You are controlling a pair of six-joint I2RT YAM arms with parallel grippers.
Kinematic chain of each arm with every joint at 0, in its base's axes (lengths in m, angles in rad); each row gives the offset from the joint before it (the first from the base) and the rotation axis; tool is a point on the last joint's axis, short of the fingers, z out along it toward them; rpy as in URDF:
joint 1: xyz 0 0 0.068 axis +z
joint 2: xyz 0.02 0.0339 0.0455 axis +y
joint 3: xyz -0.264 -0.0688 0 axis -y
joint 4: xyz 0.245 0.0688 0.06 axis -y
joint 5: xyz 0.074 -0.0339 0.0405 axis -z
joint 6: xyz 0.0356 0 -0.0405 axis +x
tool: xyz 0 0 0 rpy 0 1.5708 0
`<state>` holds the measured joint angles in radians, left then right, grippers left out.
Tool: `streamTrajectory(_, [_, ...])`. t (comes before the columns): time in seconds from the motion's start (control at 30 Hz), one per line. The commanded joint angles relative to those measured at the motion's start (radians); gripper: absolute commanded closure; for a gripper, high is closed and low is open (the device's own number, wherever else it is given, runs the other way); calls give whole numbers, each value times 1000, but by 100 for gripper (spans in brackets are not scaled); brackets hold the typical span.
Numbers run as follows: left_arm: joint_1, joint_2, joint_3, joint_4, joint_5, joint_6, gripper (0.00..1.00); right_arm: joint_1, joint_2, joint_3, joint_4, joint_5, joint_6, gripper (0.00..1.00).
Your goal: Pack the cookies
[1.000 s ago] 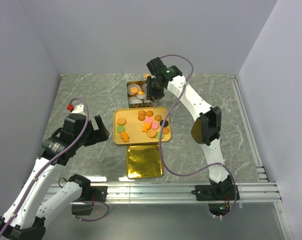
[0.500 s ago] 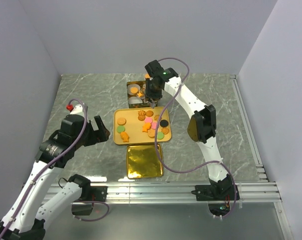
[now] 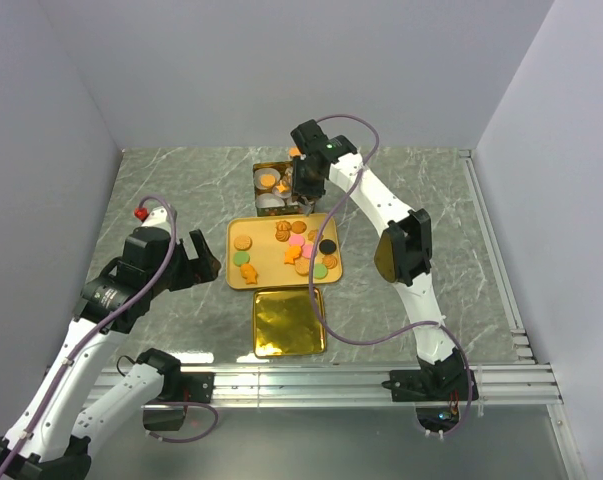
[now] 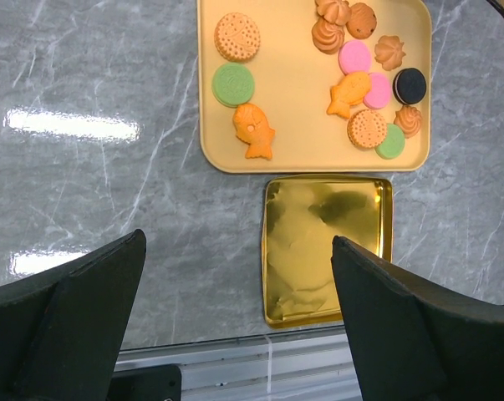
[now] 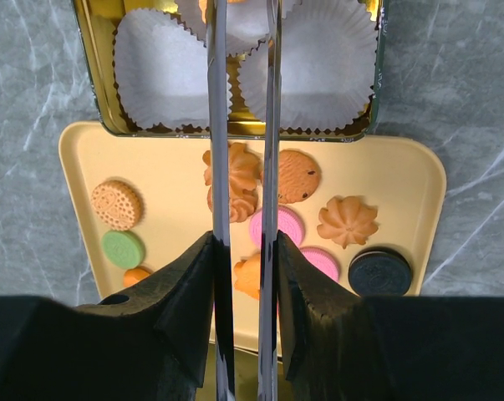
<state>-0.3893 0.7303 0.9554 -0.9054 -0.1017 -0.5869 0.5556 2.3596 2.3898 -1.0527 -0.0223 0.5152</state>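
L hand (image 4: 236, 244) spread wide, R hand (image 5: 243, 33) pinched narrow

A grey marble-patterned bench (image 3: 181, 190) with white veins fills the scene, enclosed by 3 plain, pale lavender walls (image 3: 231, 70) at left, far and right. Aluminium rails (image 3: 321, 382) run along its near edge and right side. Overhead light leaves bright glare patches (image 4: 72, 125) on its glossy surface.

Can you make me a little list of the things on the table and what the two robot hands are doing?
cookies: mostly loose on the yellow tray
tin: at the tray's far edge, white paper cups inside, two orange cookies in the cups
gold lid: lying beside the tray's near edge
left hand: open and empty, left of the tray
right hand: above the tin, fingers close together, tips out of view
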Motion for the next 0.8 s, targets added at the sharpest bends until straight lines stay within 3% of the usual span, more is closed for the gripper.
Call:
streamTrajectory(0.0, [6, 0, 6, 33, 10, 15, 0, -6, -10, 48, 30, 21, -24, 63])
streamTrajectory(0.33, [6, -5, 5, 33, 11, 16, 1, -6, -28, 45, 30, 21, -23, 51])
streamTrajectory(0.77, [6, -28, 8, 31, 2, 13, 0, -2, -98, 48, 23, 50, -17, 50])
